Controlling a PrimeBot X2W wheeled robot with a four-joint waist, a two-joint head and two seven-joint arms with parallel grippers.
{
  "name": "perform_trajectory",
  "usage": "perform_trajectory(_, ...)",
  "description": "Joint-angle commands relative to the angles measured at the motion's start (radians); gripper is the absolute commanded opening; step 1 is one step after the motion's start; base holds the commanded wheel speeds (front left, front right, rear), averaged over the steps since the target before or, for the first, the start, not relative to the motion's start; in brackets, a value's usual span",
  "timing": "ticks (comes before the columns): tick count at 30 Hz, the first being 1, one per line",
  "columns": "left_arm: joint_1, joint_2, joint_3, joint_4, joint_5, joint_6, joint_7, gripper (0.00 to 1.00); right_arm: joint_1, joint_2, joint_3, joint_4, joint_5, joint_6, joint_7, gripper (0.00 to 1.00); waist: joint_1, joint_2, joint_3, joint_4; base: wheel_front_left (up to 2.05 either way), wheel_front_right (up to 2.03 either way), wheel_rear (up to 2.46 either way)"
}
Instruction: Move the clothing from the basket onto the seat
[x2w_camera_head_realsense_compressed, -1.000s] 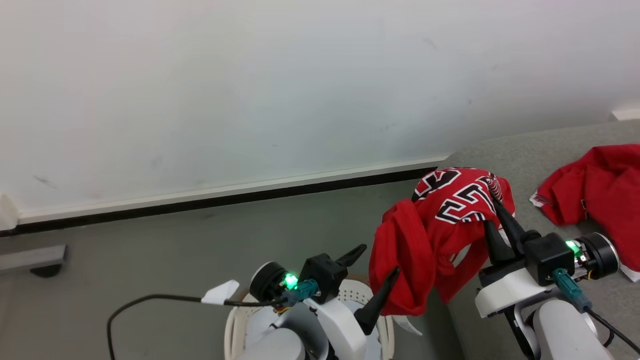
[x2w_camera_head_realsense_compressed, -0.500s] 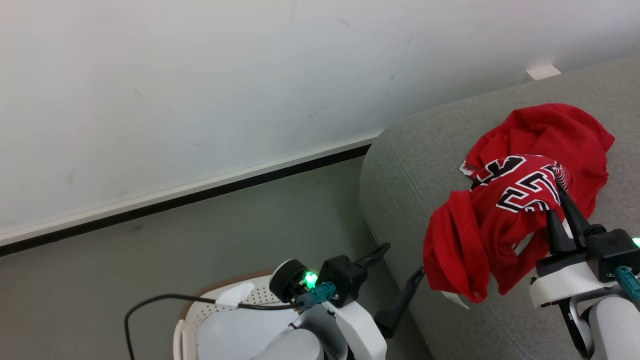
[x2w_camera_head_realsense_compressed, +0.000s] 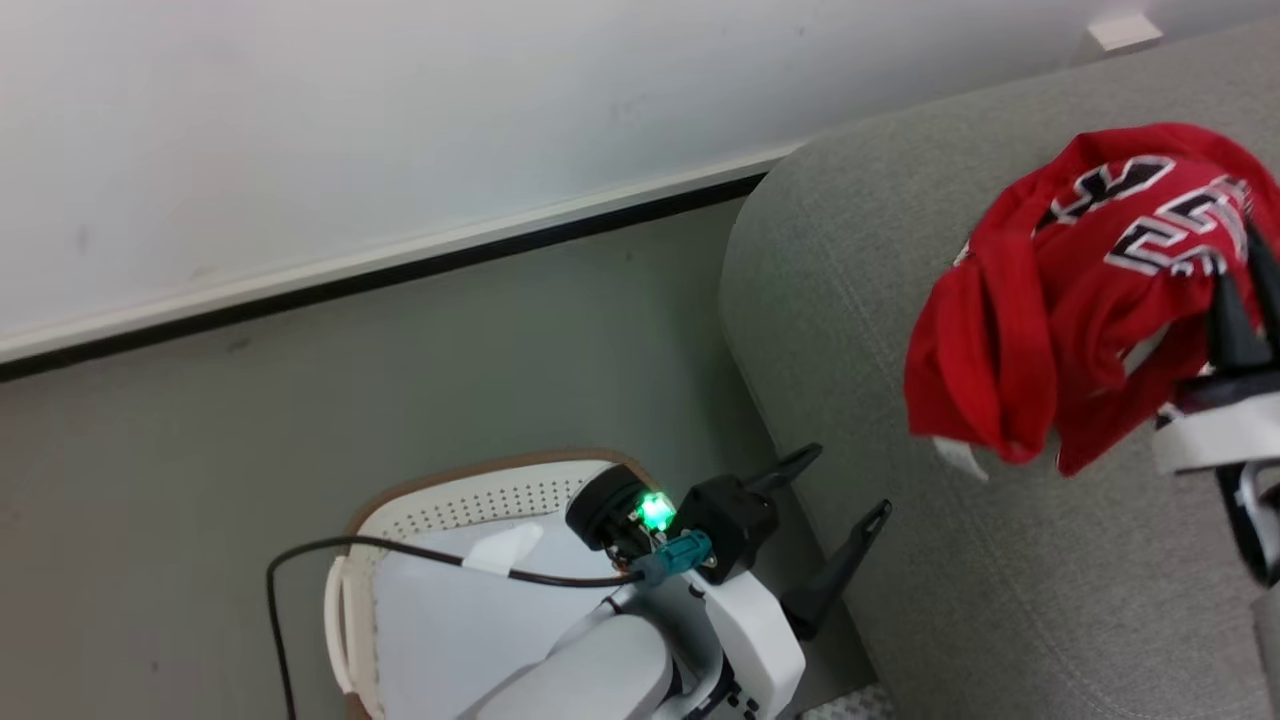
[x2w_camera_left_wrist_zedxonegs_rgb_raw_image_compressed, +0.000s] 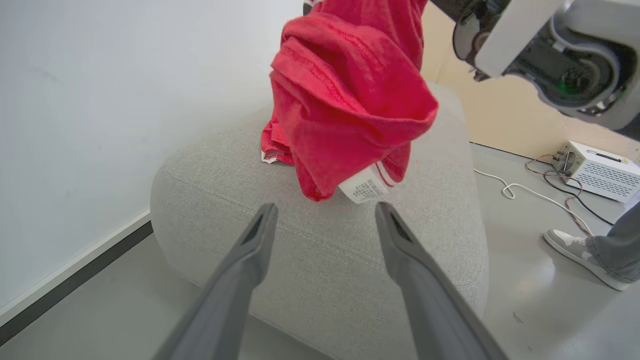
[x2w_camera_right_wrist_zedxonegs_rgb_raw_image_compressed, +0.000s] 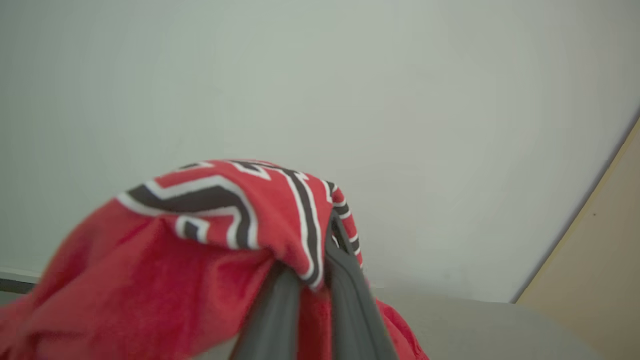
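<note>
The fingers of the right gripper (x2w_camera_head_realsense_compressed: 1245, 290) are closed on a fold of the red jersey (x2w_camera_head_realsense_compressed: 1050, 330), at the right edge of the head view. In the right wrist view the cloth with black and white lettering is seen pinched between the two dark fingers (x2w_camera_right_wrist_zedxonegs_rgb_raw_image_compressed: 345, 285). From this grip the jersey hangs down and towards the lower left of the head view, as one bunched long mass with a white label at its lowest end. It is held clear above the grey sofa (x2w_camera_head_realsense_compressed: 900, 300), which lies directly under it. The coming move is therefore judged to be a lowering and a release.

The left gripper (x2w_camera_head_realsense_compressed: 848, 483) is wide open and empty, at the lower centre, just beside the sofa edge. The laundry basket (x2w_camera_head_realsense_compressed: 450, 480) is at the lower left, well apart from the jersey.
</note>
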Motion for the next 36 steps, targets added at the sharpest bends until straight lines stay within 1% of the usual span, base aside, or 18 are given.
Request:
perform_trajectory(1, -0.022, 0.004, -0.002, -0.003, 0.009, -0.005, 0.002, 1.0, -0.063, -0.033, -0.002, 0.018, -0.015, -0.002, 0.001, 0.0, -0.0001, 0.0, 0.058, 0.032, 0.0, 0.0, 0.0)
perform_trajectory(2, -0.032, 0.004, -0.003, -0.004, 0.013, -0.006, 0.003, 1.0, -0.105, -0.044, -0.001, 0.036, -0.012, -0.002, 0.005, 0.0, -0.0001, 0.0, 0.074, 0.04, 0.0, 0.0, 0.0)
perform_trajectory(8, -0.086, -0.001, -0.009, -0.019, 0.024, -0.016, 0.002, 1.0, -0.366, -0.173, -0.057, 0.152, -0.03, -0.002, 0.06, 0.0, -0.0001, 0.0, 0.17, 0.097, 0.0, 0.0, 0.0)
perform_trajectory(12, -0.109, -0.001, -0.011, -0.025, 0.028, -0.018, -0.008, 1.0, -0.487, -0.248, -0.119, 0.259, -0.069, -0.002, 0.089, 0.0, -0.0001, 0.0, 0.22, 0.131, 0.0, 0.0, 0.0)
perform_trajectory(14, -0.115, 0.002, -0.01, -0.027, 0.029, -0.018, -0.01, 1.0, -0.525, -0.283, -0.17, 0.318, -0.102, -0.002, 0.095, 0.0, -0.0001, 0.0, 0.241, 0.148, 0.0, 0.0, 0.0)
perform_trajectory(17, -0.12, 0.007, -0.006, -0.031, 0.025, -0.014, -0.018, 1.0, -0.543, -0.307, -0.257, 0.409, -0.156, -0.002, 0.103, 0.0, -0.0001, 0.0, 0.266, 0.168, 0.0, 0.0, 0.0)
perform_trajectory(19, -0.118, 0.009, -0.001, -0.033, 0.017, -0.009, -0.026, 1.0, -0.523, -0.318, -0.319, 0.459, -0.195, -0.002, 0.095, 0.0, -0.0001, 0.0, 0.275, 0.177, 0.0, 0.0, 0.0)
perform_trajectory(24, -0.094, 0.016, 0.006, -0.026, 0.0, -0.005, -0.043, 1.0, -0.427, -0.289, -0.477, 0.58, -0.285, -0.002, 0.063, 0.0, -0.0001, 0.0, 0.268, 0.181, 0.0, 0.0, 0.0)
perform_trajectory(26, -0.083, 0.022, 0.007, -0.021, -0.008, -0.002, -0.046, 1.0, -0.396, -0.267, -0.53, 0.61, -0.308, -0.002, 0.046, 0.4, -0.0001, 0.0, 0.258, 0.177, 0.0, 0.0, 0.0)
perform_trajectory(27, -0.079, 0.026, 0.007, -0.018, -0.009, 0.0, -0.048, 1.0, -0.379, -0.252, -0.547, 0.623, -0.32, -0.002, 0.039, 0.65, -0.0001, 0.0, 0.252, 0.174, 0.0, 0.0, 0.0)
perform_trajectory(28, -0.075, 0.028, 0.008, -0.016, -0.01, 0.001, -0.052, 1.0, -0.362, -0.239, -0.562, 0.633, -0.333, -0.002, 0.029, 1.0, -0.0001, 0.0, 0.244, 0.171, 0.0, 0.0, 0.0)
perform_trajectory(31, -0.06, 0.031, 0.013, -0.011, -0.022, 0.009, -0.065, 1.0, -0.316, -0.2, -0.585, 0.627, -0.346, -0.002, 0.006, 1.0, -0.0001, 0.0, 0.215, 0.162, 0.0, 0.0, 0.0)
perform_trajectory(33, -0.045, 0.037, 0.021, -0.006, -0.027, 0.018, -0.073, 1.0, -0.28, -0.171, -0.593, 0.601, -0.34, -0.002, -0.001, 1.0, -0.0001, 0.0, 0.19, 0.155, 0.0, 0.0, 0.0)
perform_trajectory(36, -0.023, 0.047, 0.033, 0.0, -0.034, 0.029, -0.087, 1.0, -0.213, -0.113, -0.564, 0.494, -0.317, -0.002, -0.001, 1.0, -0.0001, 0.0, 0.157, 0.144, 0.0, 0.0, 0.0)
